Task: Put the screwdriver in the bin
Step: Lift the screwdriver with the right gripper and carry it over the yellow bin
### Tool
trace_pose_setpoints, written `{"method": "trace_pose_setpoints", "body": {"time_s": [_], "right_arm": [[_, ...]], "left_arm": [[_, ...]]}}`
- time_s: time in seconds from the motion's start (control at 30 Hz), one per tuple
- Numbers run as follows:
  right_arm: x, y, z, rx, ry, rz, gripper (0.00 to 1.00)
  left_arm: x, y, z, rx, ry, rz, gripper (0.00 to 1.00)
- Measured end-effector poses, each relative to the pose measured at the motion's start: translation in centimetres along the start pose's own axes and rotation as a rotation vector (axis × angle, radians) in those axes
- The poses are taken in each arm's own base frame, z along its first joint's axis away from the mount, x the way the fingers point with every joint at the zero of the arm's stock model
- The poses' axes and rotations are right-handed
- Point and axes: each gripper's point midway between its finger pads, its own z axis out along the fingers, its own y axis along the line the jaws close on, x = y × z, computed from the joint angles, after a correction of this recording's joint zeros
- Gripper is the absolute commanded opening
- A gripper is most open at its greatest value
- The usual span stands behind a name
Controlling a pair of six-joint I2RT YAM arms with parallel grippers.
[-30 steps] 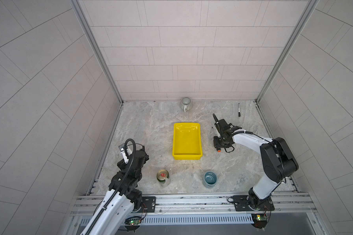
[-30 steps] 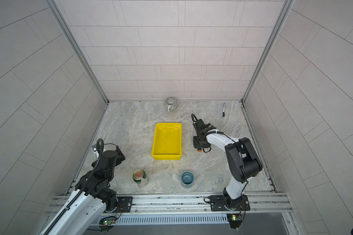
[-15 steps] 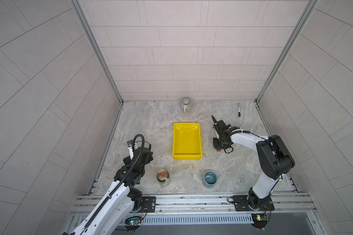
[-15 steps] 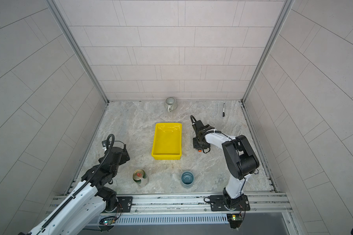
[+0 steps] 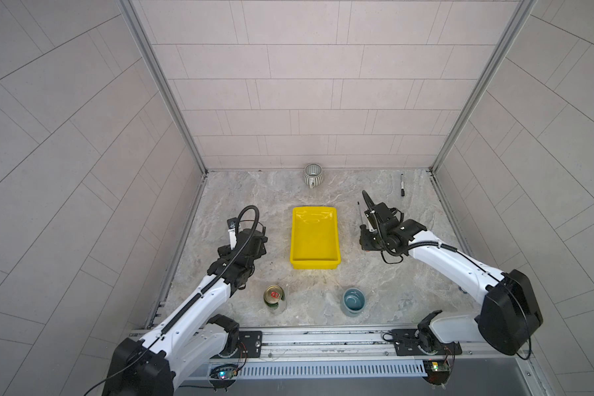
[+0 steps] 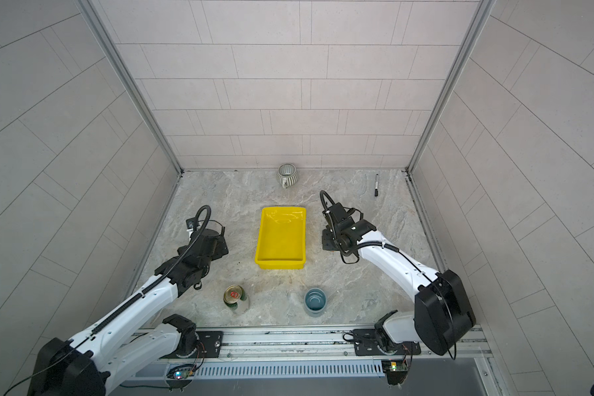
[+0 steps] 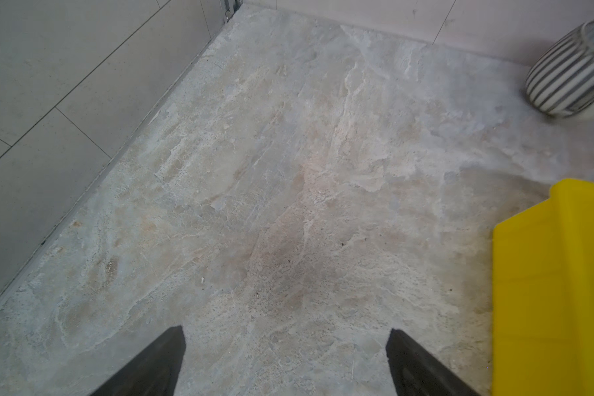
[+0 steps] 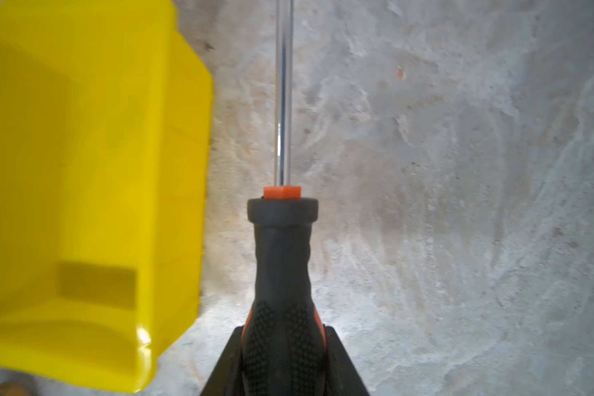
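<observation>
The screwdriver has a black handle with orange trim and a bright metal shaft. It lies just right of the yellow bin, pointing toward the back wall. My right gripper is shut on the rear of its handle, one finger on each side. In a top view only the thin shaft shows ahead of the right gripper; the handle is hidden under the wrist. I cannot tell whether the tool is off the floor. The bin is empty. My left gripper is open over bare floor, left of the bin.
A striped mug stands at the back wall. A black marker lies at the back right. A can and a blue-grey cup stand in front of the bin. Tiled walls close in the left, right and back.
My left arm has shifted a little over the floor left of the bin. The right gripper has stayed at the screwdriver, its wrist shifting only slightly.
</observation>
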Motion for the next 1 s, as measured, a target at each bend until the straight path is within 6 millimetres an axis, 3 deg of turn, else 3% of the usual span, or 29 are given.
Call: {"method": "trace_pose_setpoints", "body": {"time_s": [0.13, 0.23, 0.43, 0.53, 0.63, 1.0], "right_arm": [[-0.9, 5.2, -1.2, -0.106, -0.053, -0.001, 0.06], [-2.0, 9.1, -0.6, -0.169, -0.074, 0.016, 0.06], [-2.6, 15.5, 5.1, -0.232, 0.004, 0.061, 0.06], [-1.3, 16.3, 8.0, -0.218, 0.062, 0.076, 0.06], [-0.1, 16.4, 9.4, -0.2, 0.101, 0.086, 0.06], [1.2, 16.6, 10.2, -0.205, 0.11, 0.108, 0.06]], "left_arm": [[0.6, -0.7, 0.3, 0.045, 0.007, 0.004, 0.98], [0.5, -1.0, 0.3, 0.06, 0.002, 0.001, 0.98], [0.0, -1.1, 0.0, 0.076, -0.026, -0.016, 0.98], [-0.1, -1.1, 0.0, 0.077, -0.029, -0.018, 0.98], [-0.1, -1.1, 0.0, 0.077, -0.029, -0.018, 0.98], [0.0, -1.0, 0.1, 0.07, -0.028, -0.016, 0.98]]}}
